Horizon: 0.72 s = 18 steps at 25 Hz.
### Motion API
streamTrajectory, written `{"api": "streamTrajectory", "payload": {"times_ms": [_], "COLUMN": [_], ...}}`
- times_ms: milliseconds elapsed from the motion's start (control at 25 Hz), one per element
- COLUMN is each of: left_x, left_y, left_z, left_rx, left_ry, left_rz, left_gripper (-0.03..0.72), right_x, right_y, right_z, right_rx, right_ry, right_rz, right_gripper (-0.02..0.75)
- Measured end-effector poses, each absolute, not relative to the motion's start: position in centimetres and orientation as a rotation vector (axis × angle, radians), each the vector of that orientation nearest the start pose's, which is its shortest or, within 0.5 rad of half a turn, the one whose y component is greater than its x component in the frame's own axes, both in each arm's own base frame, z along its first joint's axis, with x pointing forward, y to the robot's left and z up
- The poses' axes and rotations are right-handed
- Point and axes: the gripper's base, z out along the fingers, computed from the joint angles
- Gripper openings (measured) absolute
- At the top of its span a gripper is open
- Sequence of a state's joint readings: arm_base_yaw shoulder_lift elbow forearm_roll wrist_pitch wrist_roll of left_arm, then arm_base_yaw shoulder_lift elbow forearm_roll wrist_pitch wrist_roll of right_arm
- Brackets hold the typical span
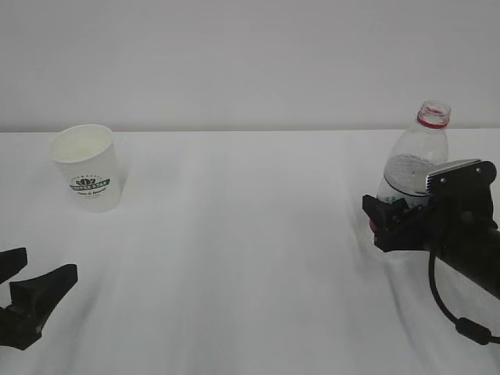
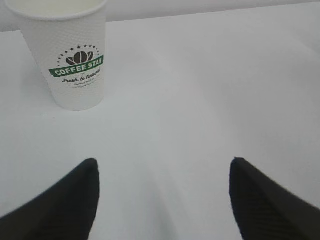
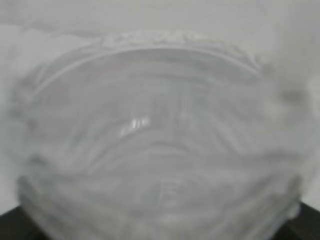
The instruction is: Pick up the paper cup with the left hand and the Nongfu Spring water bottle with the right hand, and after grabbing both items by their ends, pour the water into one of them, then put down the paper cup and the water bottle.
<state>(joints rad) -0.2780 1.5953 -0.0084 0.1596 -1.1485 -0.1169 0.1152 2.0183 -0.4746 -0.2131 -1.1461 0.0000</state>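
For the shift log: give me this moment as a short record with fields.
paper cup: upright on the table, far left, untouched
water bottle: upright, uncapped, far right
left tool: open, short of the cup, holding nothing
right tool: around the bottle's lower body; grip not confirmed
right wrist view: filled by the blurred bottle

We see bright, even, diffuse light washing out the white table point(image 1: 250, 258), with only faint shadows. Right against the right gripper, the bottle point(image 3: 160, 145) fills the wrist view, badly blurred.
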Motion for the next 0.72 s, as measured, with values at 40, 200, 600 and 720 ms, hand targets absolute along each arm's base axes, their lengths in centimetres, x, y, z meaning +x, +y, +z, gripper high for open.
{"api": "streamTrajectory", "payload": {"times_ms": [40, 200, 600, 720], "left_x": [16.0, 16.0, 16.0, 16.0], "left_y": [-5.9, -5.9, -5.9, -5.9], "left_z": [12.4, 12.4, 12.4, 12.4], "left_rx": [0.317, 0.317, 0.317, 0.317], "left_ry": [1.913, 1.913, 1.913, 1.913], "left_rz": [-0.36, -0.36, -0.36, -0.36], "left_gripper": [0.591, 0.59, 0.589, 0.589], "right_x": [28.8, 28.8, 28.4, 27.6], "right_y": [5.1, 5.1, 5.1, 5.0], "right_z": [8.6, 8.6, 8.6, 9.1], "right_rx": [-0.324, -0.323, -0.324, -0.327], "right_ry": [1.861, 1.858, 1.864, 1.879], "right_rz": [0.201, 0.201, 0.204, 0.201], "right_gripper": [0.537, 0.513, 0.507, 0.507]}}
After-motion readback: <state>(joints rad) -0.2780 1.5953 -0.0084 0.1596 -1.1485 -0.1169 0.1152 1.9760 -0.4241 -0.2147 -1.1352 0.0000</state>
